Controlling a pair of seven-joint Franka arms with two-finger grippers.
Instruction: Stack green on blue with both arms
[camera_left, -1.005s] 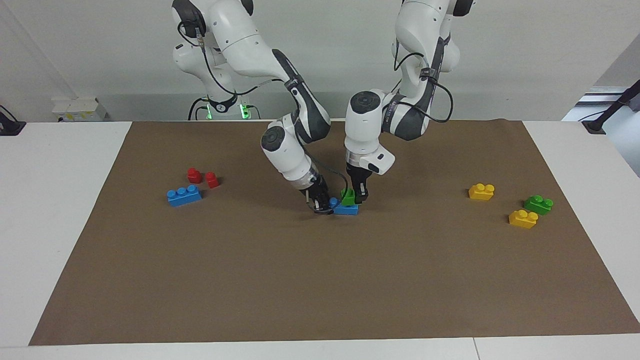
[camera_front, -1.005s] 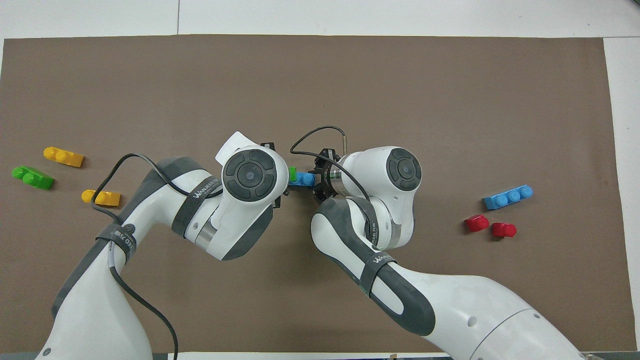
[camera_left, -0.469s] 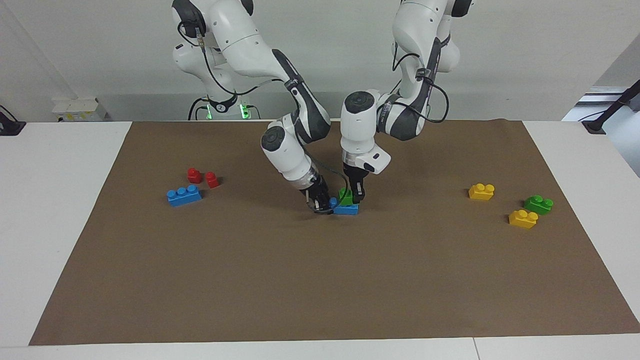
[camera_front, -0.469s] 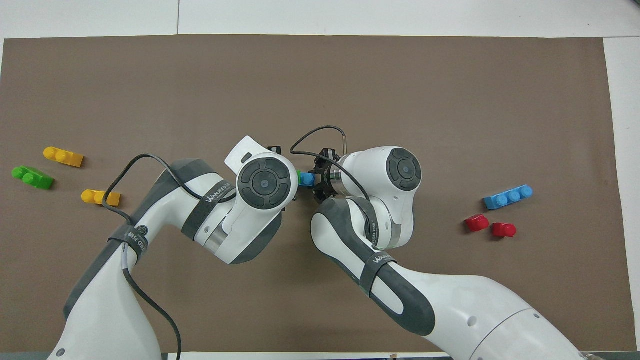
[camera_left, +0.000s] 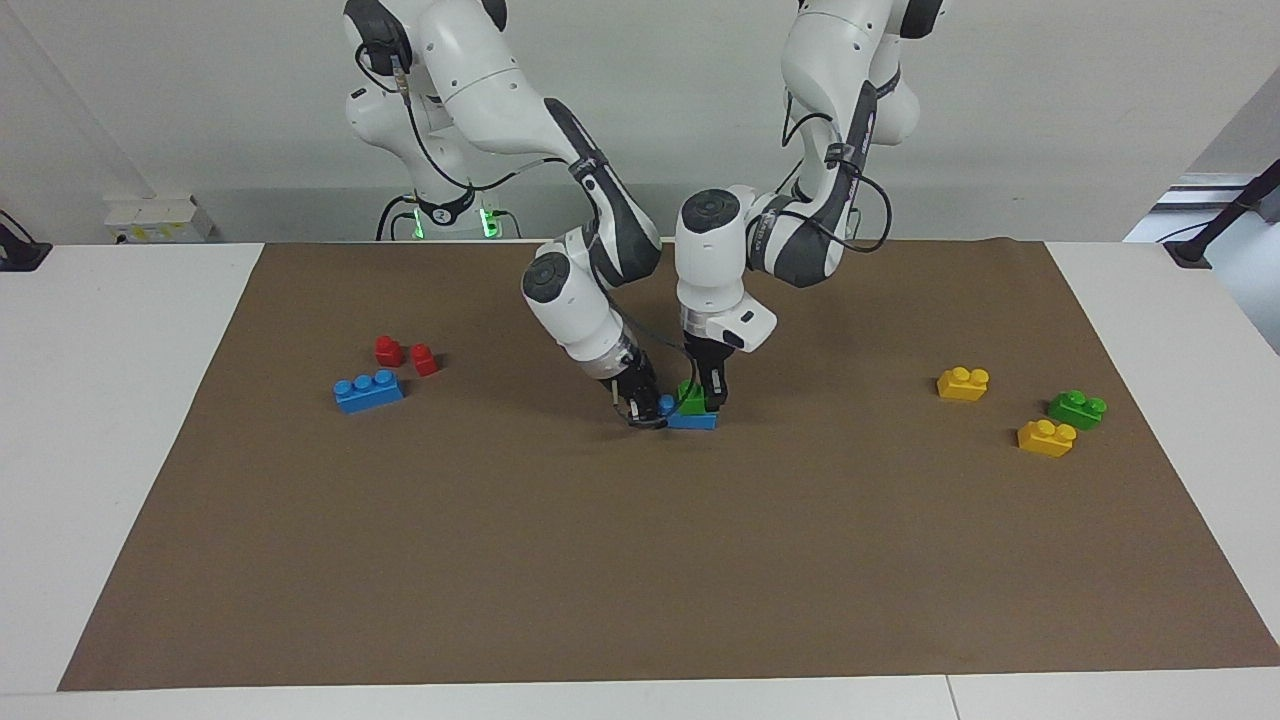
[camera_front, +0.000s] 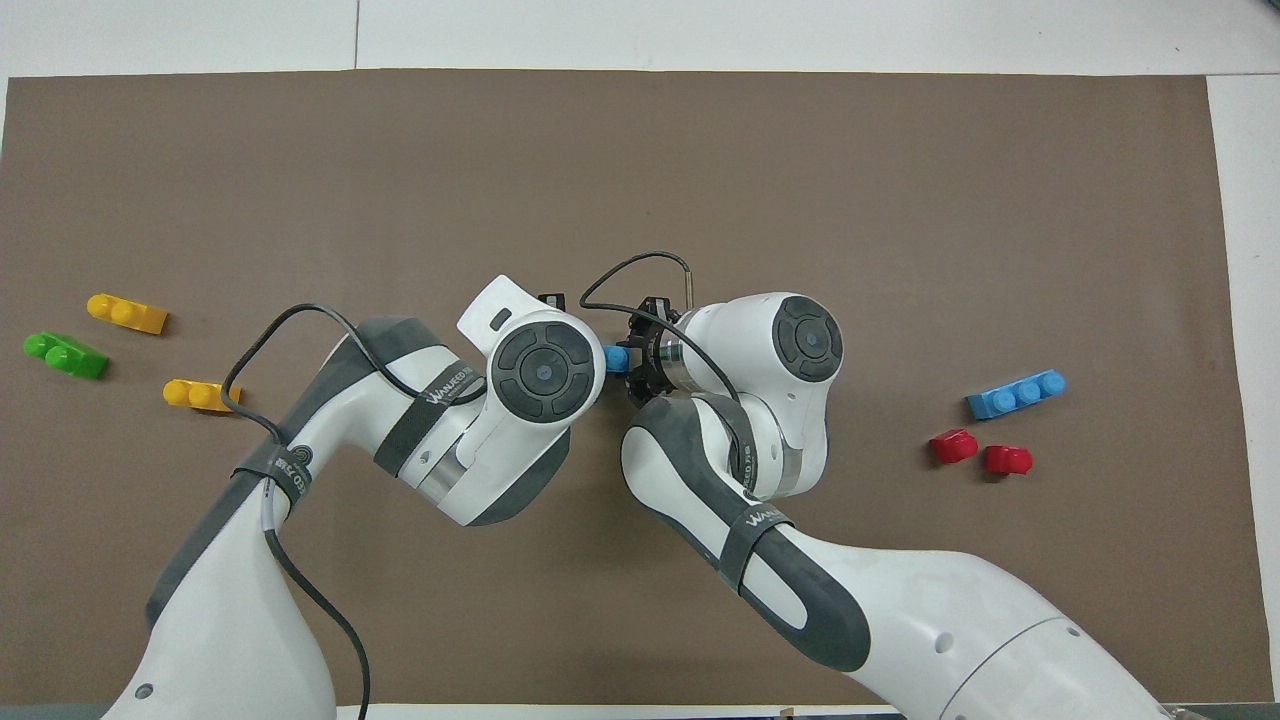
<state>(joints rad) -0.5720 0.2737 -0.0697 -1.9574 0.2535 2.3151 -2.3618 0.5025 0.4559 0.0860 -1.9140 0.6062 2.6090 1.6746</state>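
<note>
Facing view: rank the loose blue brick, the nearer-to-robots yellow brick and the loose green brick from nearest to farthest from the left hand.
From the left hand, over the blue brick in the middle:
1. Yellow brick, toward the left arm's end.
2. Loose blue brick, toward the right arm's end.
3. Loose green brick, nearest the mat's edge at the left arm's end.

The light is bright and even in both views, and it seems to come from above. Shadows are soft and small. The brown mat (camera_left: 640, 560) looks dull with no shine. The white arms shine only a little. Everything looks sharp, with no blur, even at the edges.
</note>
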